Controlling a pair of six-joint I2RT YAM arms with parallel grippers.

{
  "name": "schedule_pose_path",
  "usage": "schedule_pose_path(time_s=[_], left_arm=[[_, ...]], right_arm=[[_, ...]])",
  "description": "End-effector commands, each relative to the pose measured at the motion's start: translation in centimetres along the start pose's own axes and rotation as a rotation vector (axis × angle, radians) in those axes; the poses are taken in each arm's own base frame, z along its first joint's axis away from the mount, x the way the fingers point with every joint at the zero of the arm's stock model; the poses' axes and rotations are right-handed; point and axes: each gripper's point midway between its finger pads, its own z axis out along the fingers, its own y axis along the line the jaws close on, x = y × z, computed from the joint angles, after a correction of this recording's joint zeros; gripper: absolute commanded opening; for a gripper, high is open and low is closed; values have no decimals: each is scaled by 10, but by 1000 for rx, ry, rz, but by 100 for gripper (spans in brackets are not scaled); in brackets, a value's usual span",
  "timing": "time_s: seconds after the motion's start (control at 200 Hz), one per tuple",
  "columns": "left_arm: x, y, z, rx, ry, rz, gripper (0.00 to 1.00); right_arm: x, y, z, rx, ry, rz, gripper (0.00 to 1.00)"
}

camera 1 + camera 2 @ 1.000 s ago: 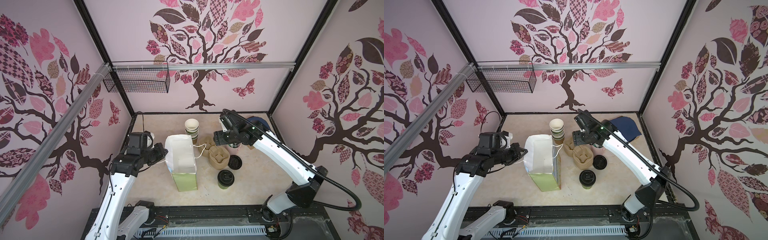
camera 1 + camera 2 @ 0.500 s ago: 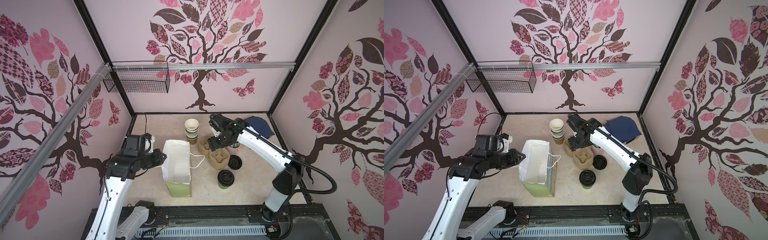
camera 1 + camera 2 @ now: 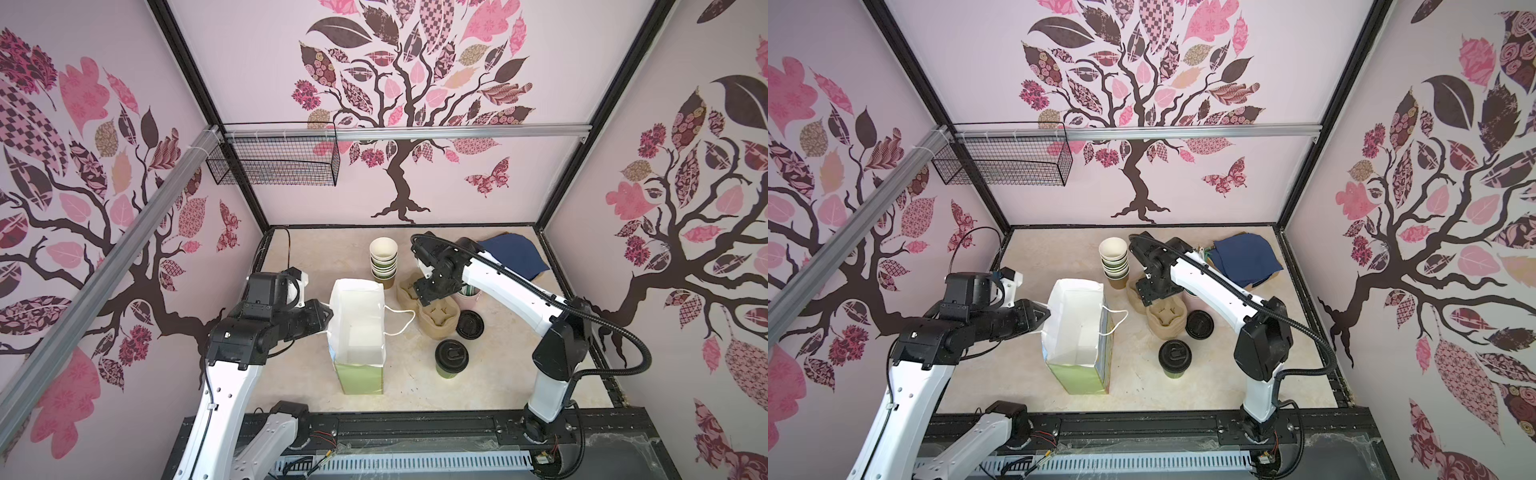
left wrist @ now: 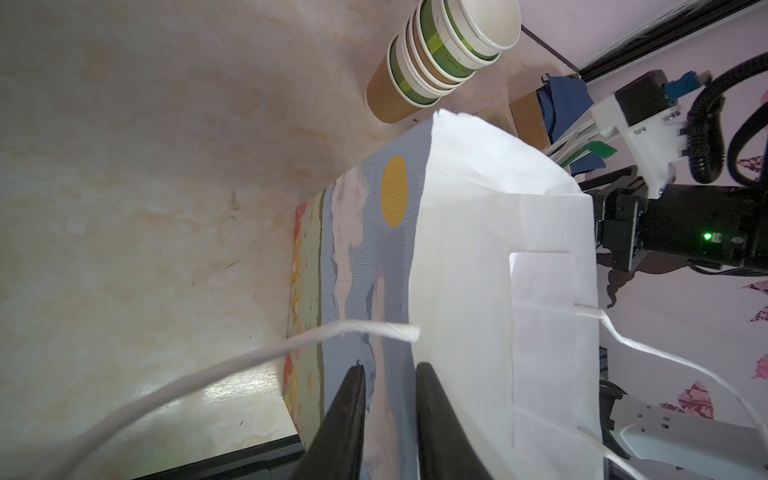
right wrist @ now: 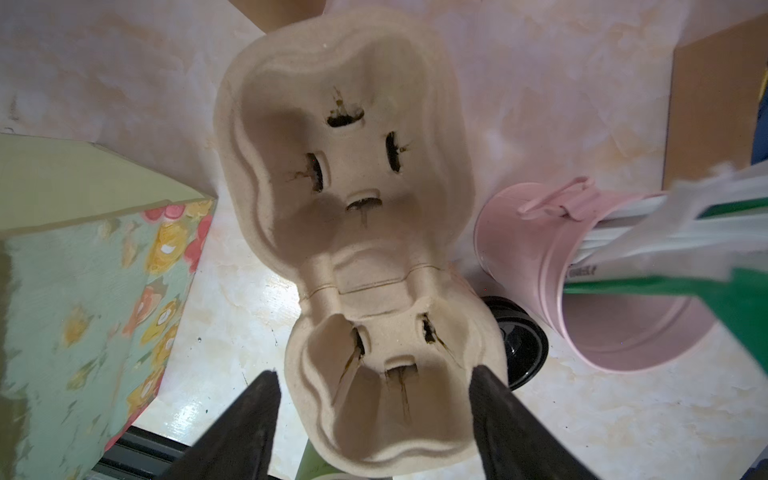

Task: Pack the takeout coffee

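Observation:
The takeout coffee [image 3: 451,356] [image 3: 1174,354], a green cup under a black sip lid, stands on the table right of the paper bag [image 3: 361,378] [image 3: 1075,376]. The bag stands upright with its white inside open. My left gripper [image 3: 328,316] [image 4: 391,367] is at the bag's left rim, one finger outside the painted wall [image 4: 374,270] and one inside, with a narrow gap and no squeeze showing. My right gripper [image 3: 428,297] [image 5: 372,371] hangs open over the tan pulp cup carrier [image 3: 440,322] [image 5: 353,166], its fingers either side of the carrier's near pocket.
A stack of lidless cups [image 3: 383,259] [image 4: 440,54] stands behind the bag. A loose black lid [image 3: 469,325] [image 5: 521,353] and a pink bucket [image 3: 471,294] [image 5: 615,291] of wrapped sticks crowd the carrier's right. A navy cloth [image 3: 513,257] lies at back right; a wire basket [image 3: 274,166] hangs on the wall.
The bag has come down from a tilt and now stands upright, a little further left. My left jaws have parted slightly. The right arm came down over the carrier.

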Motion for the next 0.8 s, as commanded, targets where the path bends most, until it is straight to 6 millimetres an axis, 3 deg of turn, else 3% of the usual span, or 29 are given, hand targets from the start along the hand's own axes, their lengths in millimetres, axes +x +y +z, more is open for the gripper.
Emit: schedule_pose_path(time_s=[0.0, 0.15, 0.35, 0.795], left_arm=[[4, 2, 8, 4, 21, 7, 24], [5, 6, 10, -10, 28, 3, 21], [5, 6, 11, -7, 27, -9, 18], [7, 5, 10, -4, 38, -10, 9]], right_arm=[[1, -3, 9, 40, 48, -23, 75], [5, -5, 17, 54, 70, -46, 72], [2, 9, 21, 4, 72, -69, 67], [-16, 5, 31, 66, 71, -102, 62]])
